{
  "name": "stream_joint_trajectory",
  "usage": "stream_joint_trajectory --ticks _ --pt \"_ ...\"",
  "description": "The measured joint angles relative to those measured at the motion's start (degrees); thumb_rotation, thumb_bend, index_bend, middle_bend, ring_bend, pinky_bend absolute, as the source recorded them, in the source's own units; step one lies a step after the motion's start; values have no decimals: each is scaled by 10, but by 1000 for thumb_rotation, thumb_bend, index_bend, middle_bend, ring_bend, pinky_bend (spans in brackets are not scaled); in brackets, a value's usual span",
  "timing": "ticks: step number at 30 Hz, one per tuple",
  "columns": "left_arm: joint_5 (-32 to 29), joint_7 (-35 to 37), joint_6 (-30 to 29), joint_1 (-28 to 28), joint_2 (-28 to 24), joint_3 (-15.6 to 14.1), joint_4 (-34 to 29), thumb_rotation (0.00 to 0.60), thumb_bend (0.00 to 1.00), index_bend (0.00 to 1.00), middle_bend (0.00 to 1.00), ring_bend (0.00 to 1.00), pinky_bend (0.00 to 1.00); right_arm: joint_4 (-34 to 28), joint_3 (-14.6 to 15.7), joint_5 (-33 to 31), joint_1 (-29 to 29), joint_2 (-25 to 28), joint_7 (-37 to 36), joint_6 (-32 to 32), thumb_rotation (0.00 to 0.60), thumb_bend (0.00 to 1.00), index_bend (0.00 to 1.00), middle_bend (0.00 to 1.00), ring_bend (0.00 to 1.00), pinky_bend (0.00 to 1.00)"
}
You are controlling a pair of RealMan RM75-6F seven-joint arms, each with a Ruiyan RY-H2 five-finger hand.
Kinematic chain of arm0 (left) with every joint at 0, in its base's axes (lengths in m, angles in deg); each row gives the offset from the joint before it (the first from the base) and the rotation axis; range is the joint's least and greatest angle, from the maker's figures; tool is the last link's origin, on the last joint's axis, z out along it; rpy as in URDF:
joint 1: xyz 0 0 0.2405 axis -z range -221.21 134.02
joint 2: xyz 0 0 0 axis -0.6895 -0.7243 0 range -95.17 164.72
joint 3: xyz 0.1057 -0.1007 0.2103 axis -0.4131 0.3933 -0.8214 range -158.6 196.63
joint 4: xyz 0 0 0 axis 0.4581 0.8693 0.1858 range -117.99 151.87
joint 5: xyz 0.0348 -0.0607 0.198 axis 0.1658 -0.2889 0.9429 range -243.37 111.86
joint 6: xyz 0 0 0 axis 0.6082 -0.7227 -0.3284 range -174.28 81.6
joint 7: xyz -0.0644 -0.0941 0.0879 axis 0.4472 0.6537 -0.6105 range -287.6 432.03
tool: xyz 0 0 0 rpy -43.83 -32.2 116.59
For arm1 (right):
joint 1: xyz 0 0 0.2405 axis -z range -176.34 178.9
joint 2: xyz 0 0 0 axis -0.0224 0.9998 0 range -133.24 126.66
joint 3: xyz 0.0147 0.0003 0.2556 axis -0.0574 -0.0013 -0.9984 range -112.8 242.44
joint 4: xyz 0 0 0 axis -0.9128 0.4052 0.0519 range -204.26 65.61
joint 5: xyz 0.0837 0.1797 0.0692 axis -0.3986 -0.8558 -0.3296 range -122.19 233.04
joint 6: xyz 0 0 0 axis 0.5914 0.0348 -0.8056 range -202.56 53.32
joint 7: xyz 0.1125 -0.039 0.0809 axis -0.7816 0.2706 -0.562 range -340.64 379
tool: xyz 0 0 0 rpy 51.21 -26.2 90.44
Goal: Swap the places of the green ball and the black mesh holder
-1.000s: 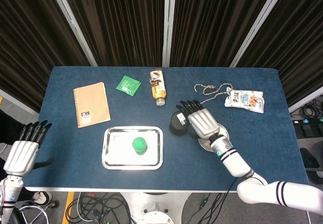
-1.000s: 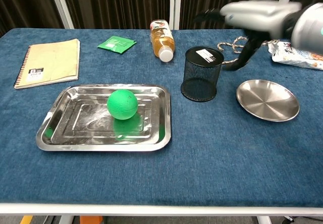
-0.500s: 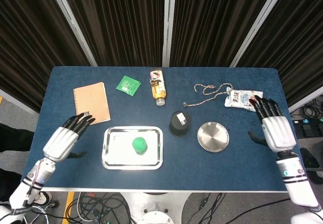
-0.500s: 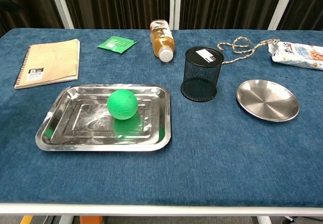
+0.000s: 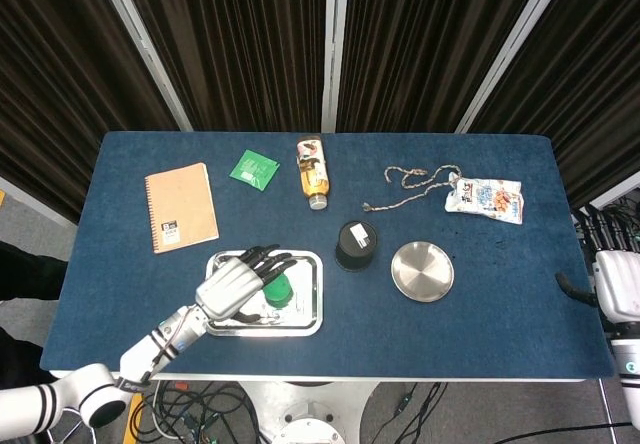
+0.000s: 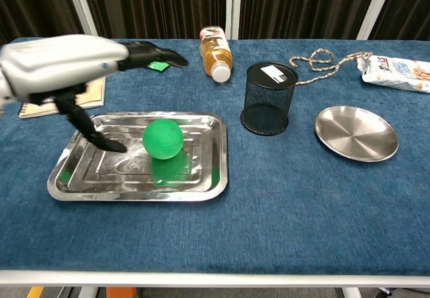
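Note:
The green ball lies in the steel tray at the front left. My left hand hovers over the tray's left half, fingers spread and holding nothing; its fingertips reach the ball's top in the head view. Its thumb points down to the left of the ball. The black mesh holder stands upside down right of the tray. My right hand is off the table's right edge, fingers straight and empty.
A round steel plate sits right of the holder. Behind lie a tea bottle, a notebook, a green packet, a rope and a snack bag.
My left hand has swung in from the table's left side to above the tray, next to the ball. My right hand has drawn back further right, past the table's edge.

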Motion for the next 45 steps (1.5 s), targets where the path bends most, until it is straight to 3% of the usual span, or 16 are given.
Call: stream_joint_trajectory --ticks 9,16,25,36,45 --pt "-52 -47 60 62 41 25 40 600 0 95 94 62 297 -2 -20 -3 4 17 -9 15 600 182 0 0 0 19" --pt "-100 -74 103 89 40 19 49 600 0 127 125 82 335 -6 -32 0 9 26 -26 17 600 185 0 0 0 19" --pt "-131 -108 108 104 63 -2 73 600 11 184 167 138 409 2 -36 4 15 22 -37 29 600 191 0 0 0 19" --pt "-139 -100 107 115 87 -21 106 600 148 265 254 238 538 20 -42 5 21 13 -52 38 600 201 0 0 0 19" --pt "-128 -91 87 117 97 -31 122 600 202 315 306 296 623 26 -44 7 21 7 -55 51 600 207 0 0 0 20"
